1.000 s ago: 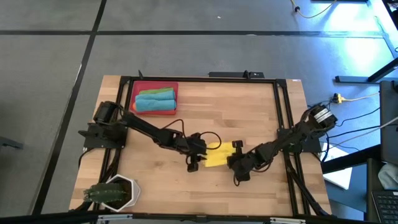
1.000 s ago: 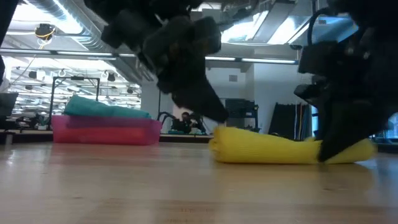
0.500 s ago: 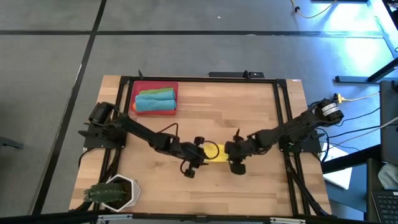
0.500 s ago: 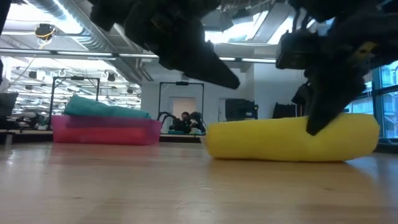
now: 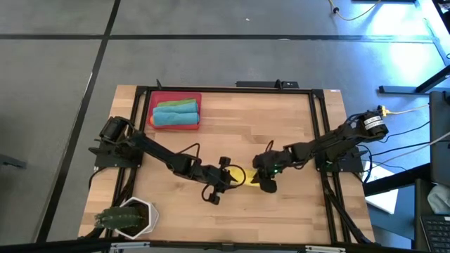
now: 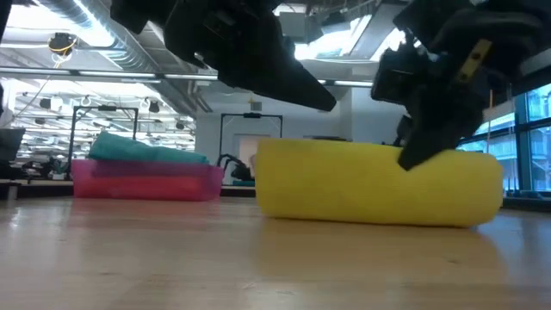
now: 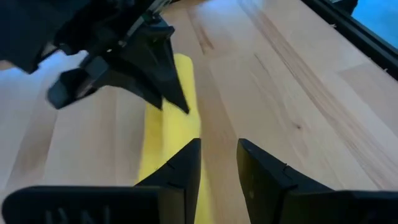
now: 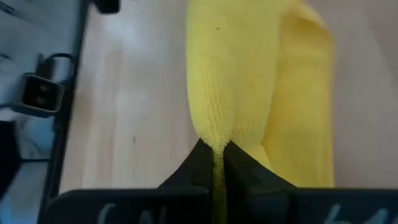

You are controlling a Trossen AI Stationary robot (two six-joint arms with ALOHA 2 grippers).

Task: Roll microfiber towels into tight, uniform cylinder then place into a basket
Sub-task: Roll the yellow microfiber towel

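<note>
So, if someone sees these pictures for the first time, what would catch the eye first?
Probably the yellow towel, loosely folded near the table's middle, with both dark arms meeting over it. The right gripper is shut on a fold of it, and the left gripper hangs at its other end. Next, the red basket at the far left corner, holding rolled towels.

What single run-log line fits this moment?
stage: rolling | right gripper shut on yellow towel | left gripper at towel, grip unclear | red basket: teal, green towels

Both arms low at mid-table, left end effector (image 5: 223, 184) slightly parted, right end effector (image 5: 257, 179) pinched closed.
</note>
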